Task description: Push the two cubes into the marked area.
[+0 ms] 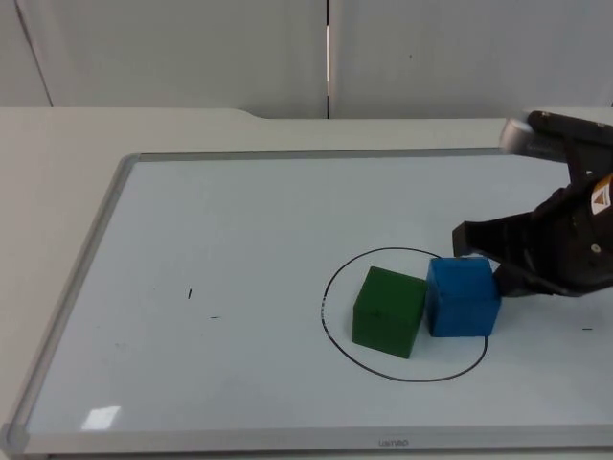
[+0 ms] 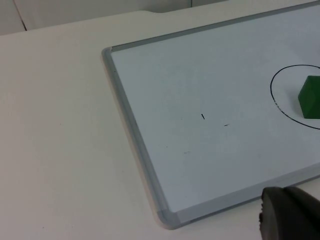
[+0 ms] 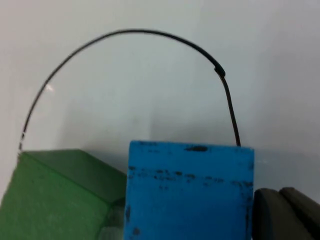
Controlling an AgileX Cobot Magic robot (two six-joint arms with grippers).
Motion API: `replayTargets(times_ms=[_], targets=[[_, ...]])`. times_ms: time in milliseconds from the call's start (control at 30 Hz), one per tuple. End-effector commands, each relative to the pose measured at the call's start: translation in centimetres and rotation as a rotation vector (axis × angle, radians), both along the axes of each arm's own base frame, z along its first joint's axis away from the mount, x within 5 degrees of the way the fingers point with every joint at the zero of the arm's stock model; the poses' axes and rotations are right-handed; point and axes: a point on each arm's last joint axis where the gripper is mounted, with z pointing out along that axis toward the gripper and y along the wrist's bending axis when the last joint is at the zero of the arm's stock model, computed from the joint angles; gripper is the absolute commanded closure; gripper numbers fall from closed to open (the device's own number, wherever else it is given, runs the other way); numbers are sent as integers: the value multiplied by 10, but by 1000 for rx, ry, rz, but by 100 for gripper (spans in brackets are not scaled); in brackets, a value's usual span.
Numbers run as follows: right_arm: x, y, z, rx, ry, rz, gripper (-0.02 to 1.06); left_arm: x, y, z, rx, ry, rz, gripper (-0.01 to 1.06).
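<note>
Green cube inside black drawn ring on whiteboard; black fingertip beside whiteboard corner.

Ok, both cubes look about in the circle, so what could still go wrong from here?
1. The right pincer sits right against the blue cube. Another push may drive it into the touching green cube and shove that one toward the circle's left line.
2. The blue cube's right edge lies close to the circle's line, so dragging on retreat may pull it back out.

The left arm waits beside the whiteboard.
</note>
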Motion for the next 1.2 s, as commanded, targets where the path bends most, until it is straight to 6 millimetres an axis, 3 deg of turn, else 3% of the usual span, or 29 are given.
replayTargets(times_ms=[0, 300, 567, 900, 1033, 1167], targets=[[3, 4, 2, 19, -32, 0, 103, 1, 0, -1, -8, -8, 7, 105], [1, 3, 1, 16, -9, -11, 103, 1, 0, -1, -8, -8, 7, 105], [-4, 17, 2, 25, -25, 34, 103, 1, 0, -1, -8, -8, 7, 105], [-7, 11, 2, -21, 13, 59, 103, 1, 0, -1, -8, -8, 7, 105], [-7, -5, 19, -81, 11, 83, 103, 1, 0, -1, -8, -8, 7, 105], [-13, -35, 77, -140, -116, 86, 103, 1, 0, -1, -8, -8, 7, 105]])
